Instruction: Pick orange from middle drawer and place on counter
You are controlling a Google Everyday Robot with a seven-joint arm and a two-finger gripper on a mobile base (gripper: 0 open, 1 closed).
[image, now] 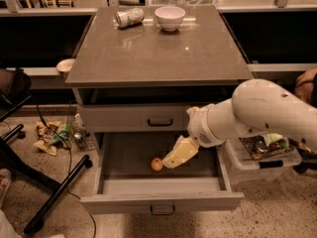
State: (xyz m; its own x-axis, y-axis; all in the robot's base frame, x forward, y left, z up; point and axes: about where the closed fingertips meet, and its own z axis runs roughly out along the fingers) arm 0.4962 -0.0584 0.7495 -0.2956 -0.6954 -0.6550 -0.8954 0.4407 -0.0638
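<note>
Evidently nothing is lifted yet: the orange [156, 164] lies in the open middle drawer [161, 200], the gripper [168, 162] just beside it, wide open, and the counter [148, 53] awaits.

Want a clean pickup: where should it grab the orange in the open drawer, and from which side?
Across the middle of the orange, from above: it is round and sits alone on the floor of the middle drawer, open overhead. The gripper hangs close beside it.
</note>
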